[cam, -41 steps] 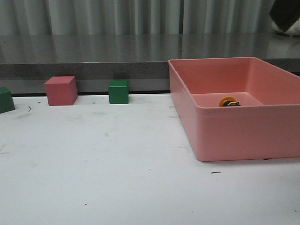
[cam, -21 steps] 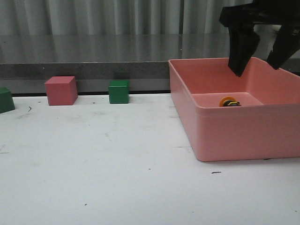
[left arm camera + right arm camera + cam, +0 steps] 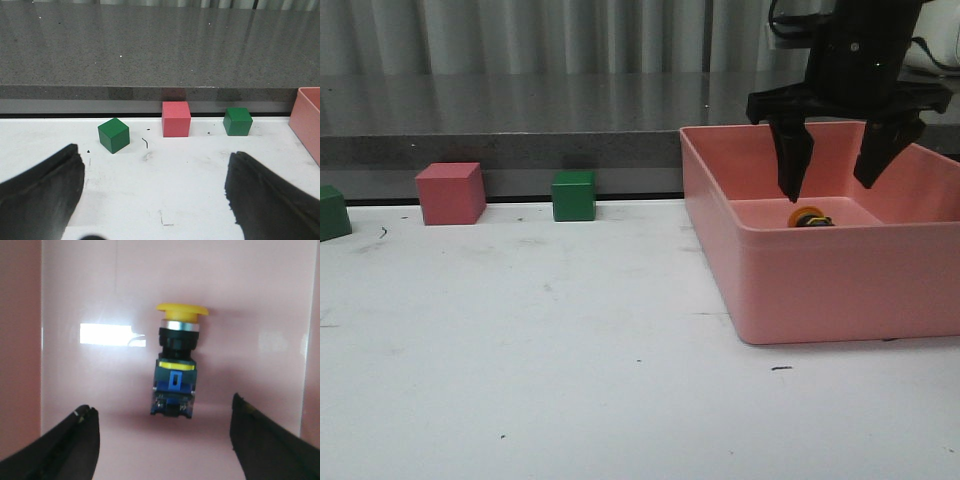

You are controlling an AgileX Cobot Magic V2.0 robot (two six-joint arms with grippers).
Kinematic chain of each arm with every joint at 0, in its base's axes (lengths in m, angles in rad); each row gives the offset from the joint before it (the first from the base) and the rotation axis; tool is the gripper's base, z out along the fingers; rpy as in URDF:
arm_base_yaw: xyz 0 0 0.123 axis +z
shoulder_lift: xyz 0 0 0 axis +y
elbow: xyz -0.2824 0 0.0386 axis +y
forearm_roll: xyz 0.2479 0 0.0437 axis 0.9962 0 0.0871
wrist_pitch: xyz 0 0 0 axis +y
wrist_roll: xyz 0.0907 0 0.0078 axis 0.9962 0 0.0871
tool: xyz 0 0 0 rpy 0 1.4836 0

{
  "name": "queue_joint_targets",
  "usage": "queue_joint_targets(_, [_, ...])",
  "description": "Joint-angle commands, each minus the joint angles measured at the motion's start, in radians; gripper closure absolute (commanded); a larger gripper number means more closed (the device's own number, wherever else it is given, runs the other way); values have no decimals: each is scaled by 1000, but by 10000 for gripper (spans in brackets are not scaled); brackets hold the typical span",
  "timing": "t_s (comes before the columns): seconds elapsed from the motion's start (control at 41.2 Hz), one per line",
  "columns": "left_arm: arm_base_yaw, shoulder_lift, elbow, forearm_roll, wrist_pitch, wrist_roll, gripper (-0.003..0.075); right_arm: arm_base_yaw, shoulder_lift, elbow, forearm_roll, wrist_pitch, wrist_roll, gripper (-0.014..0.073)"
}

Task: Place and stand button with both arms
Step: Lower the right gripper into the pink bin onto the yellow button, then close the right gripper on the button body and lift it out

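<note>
The button (image 3: 809, 217) lies on its side on the floor of the pink bin (image 3: 820, 285) at the right of the table. In the right wrist view the button (image 3: 176, 365) shows a yellow cap, a black-and-silver collar and a dark blue base. My right gripper (image 3: 832, 185) hangs open just above it inside the bin, one finger on each side, touching nothing; it also shows in the right wrist view (image 3: 165, 440). My left gripper (image 3: 152, 192) is open and empty high over the white table. It does not show in the front view.
A pink cube (image 3: 450, 193) and a green cube (image 3: 573, 195) stand at the table's back edge, another green cube (image 3: 332, 212) at the far left. They also show in the left wrist view: pink (image 3: 176, 119), green (image 3: 237, 121), green (image 3: 113, 134). A grey ledge (image 3: 520, 120) runs behind.
My right arm has come down from the upper right into the pink bin, its open fingers now just above the button. The button and cubes have not moved.
</note>
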Motion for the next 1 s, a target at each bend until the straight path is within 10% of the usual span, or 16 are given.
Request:
queue_joint_targets(0.0, [4, 10, -27, 0, -78, -12, 153, -14, -12, -64, -19, -17, 7, 32])
queue_joint_targets(0.486, [4, 10, -27, 0, -78, -12, 153, -50, 115, -123, 39, -19, 8, 53])
queue_joint_targets(0.972, [4, 10, -27, 0, -78, -12, 153, -50, 122, -122, 50, -7, 8, 370])
